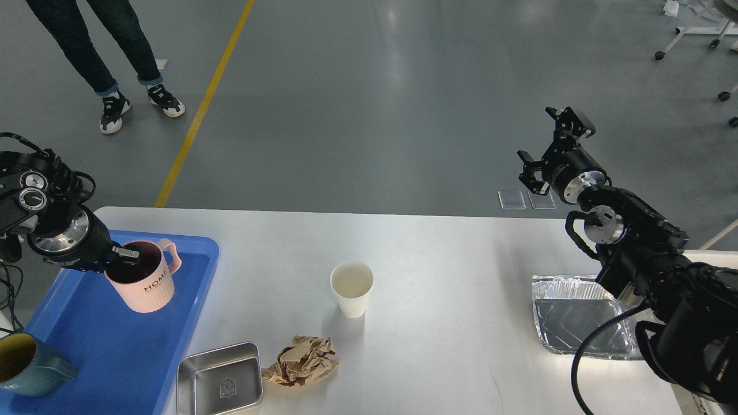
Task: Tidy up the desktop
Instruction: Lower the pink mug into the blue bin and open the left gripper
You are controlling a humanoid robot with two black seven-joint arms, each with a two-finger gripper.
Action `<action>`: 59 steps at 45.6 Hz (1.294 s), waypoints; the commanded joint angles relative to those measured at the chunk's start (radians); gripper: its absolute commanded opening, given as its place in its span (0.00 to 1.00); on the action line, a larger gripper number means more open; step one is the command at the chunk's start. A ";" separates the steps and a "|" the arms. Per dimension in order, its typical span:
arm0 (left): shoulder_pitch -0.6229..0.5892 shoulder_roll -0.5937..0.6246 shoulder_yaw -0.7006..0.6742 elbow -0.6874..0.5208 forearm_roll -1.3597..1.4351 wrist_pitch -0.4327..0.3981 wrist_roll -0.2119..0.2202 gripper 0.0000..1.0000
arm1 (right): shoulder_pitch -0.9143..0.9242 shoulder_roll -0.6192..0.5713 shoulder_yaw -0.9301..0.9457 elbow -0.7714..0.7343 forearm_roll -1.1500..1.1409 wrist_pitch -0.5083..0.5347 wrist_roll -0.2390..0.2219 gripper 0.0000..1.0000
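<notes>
My left gripper grips the rim of a pink mug over the blue tray on the desktop's left end. My right gripper hangs spread apart and empty past the far right edge.

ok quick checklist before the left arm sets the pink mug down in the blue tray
1. Grip: left hand pinches the rim of the pink ribbed ceramic mug: ok.
2. Mug over the blue plastic tray: ok.
3. Mug upright: ok.
4. Mug bottom touching the tray floor: cannot tell.
5. Clear of the teal ceramic mug at the tray's near corner: ok.
6. Right hand open, raised beyond the far edge of the white rectangular desktop, out of the way: ok.
</notes>
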 commanded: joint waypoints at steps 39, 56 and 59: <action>0.237 0.094 -0.089 -0.073 0.005 0.000 0.001 0.00 | 0.012 -0.006 0.000 -0.001 -0.035 -0.002 -0.001 1.00; 0.241 0.088 -0.085 -0.070 0.014 0.000 0.001 0.01 | 0.012 -0.005 0.000 -0.001 -0.035 -0.010 -0.001 1.00; 0.246 0.087 -0.087 -0.068 0.024 0.000 0.001 0.01 | 0.011 -0.006 0.000 -0.001 -0.035 -0.010 -0.001 1.00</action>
